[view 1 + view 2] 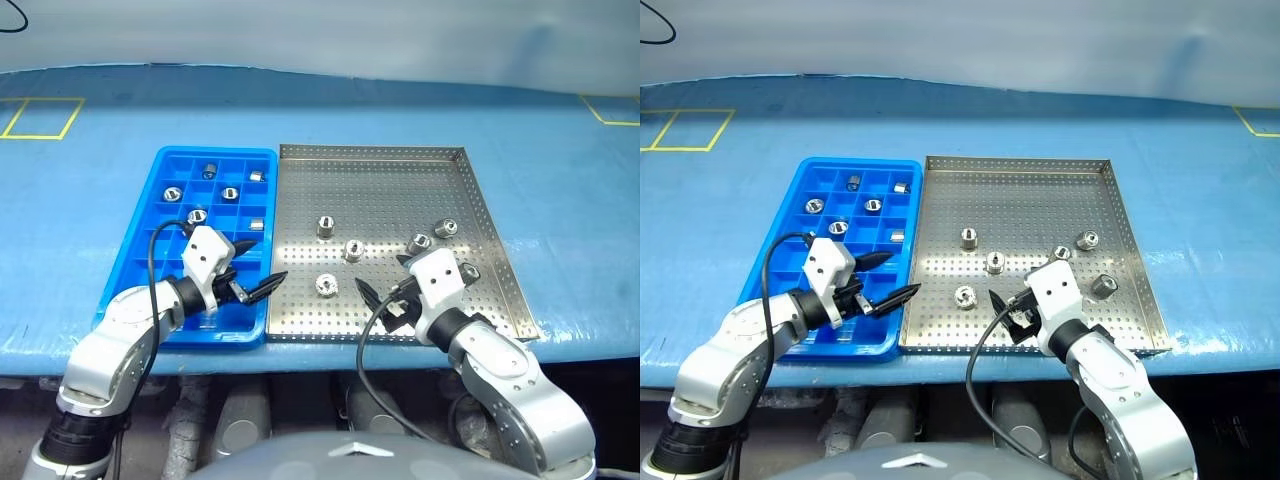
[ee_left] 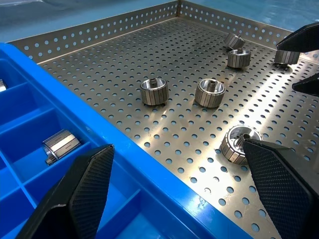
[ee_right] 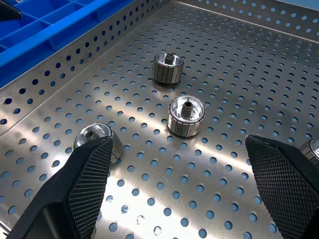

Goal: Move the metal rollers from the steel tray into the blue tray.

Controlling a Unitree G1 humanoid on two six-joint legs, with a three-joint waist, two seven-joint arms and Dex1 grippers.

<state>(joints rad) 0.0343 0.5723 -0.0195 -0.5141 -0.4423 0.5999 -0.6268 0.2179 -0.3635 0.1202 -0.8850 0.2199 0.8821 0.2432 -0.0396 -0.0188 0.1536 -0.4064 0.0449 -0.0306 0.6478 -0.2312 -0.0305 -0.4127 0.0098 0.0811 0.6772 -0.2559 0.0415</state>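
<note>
1. The steel tray [image 1: 400, 170] lies on the blue tabletop [image 1: 330, 110] and serves here as the landmark; its perforated floor is bare along the far side.
2. The blue tray [image 1: 165, 185] sits flush against the steel tray's left rim, the two long sides touching.
3. Six metal rollers [image 1: 326, 227] rest loose in the steel tray, all in its nearer half: three towards the middle and three closer to its right rim, each apart from the others.
4. One of those, the nearest roller [image 1: 325, 285], stands between the two hands, close to the steel tray's near rim.
5. Six more rollers [image 1: 230, 193] already lie in the blue tray, one to a compartment, in the far part of that tray beside the steel tray's left rim.
6. The left hand [image 1: 258, 280] hangs over the near end of the blue tray, released and empty, its fingers spread wide with one tip reaching to the steel tray's left rim.
7. The right hand [image 1: 378, 297] hovers over the steel tray's near edge, likewise released, fingers wide apart and grasping nothing; in the right wrist view two rollers lie ahead between its fingers [image 3: 84, 184].
</note>
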